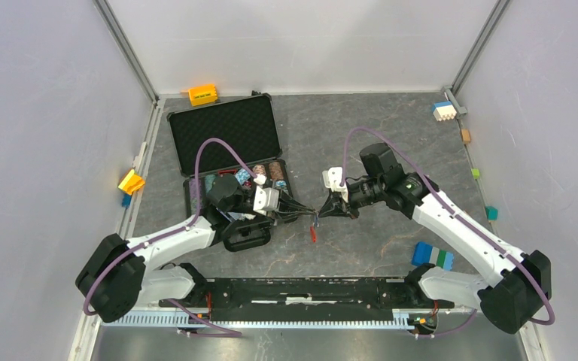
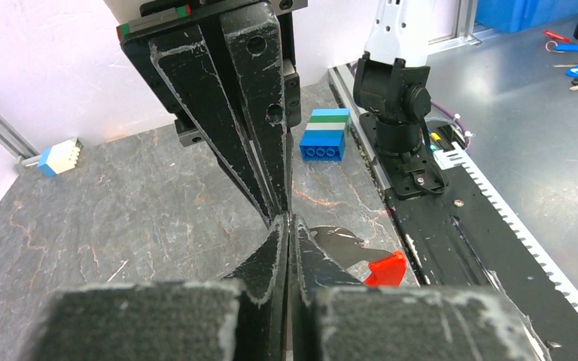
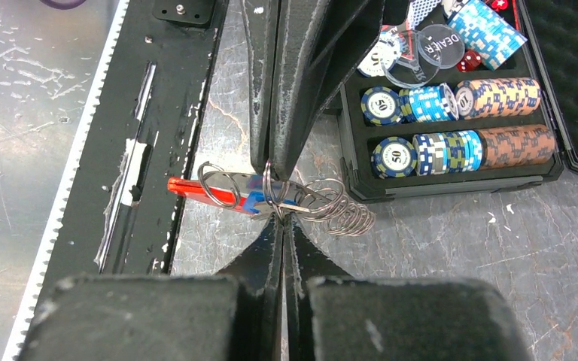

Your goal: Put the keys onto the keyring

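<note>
The keyring (image 3: 340,212), a string of silvery rings and wire coils with a red strip (image 3: 190,187), hangs well above the table between both grippers. A key with a blue head (image 3: 259,202) hangs among the rings. My right gripper (image 3: 281,218) is shut, pinching an edge-on ring at its tips, and the key's blade lies across them. My left gripper's fingers (image 3: 301,75) come in roughly level from the opposite side, shut at the rings. In the left wrist view the left gripper (image 2: 287,220) is shut, with a silvery blade and red end (image 2: 386,269) beside it. From above, the two grippers (image 1: 310,213) (image 1: 330,211) meet tip to tip.
An open black case (image 1: 226,135) of poker chips (image 3: 451,147) lies just left of the grippers. A blue-and-green block (image 1: 433,256) sits near the right arm's base. Small blocks (image 1: 203,94) (image 1: 443,110) (image 1: 131,181) line the walls. The black base rail (image 1: 301,289) runs along the near edge.
</note>
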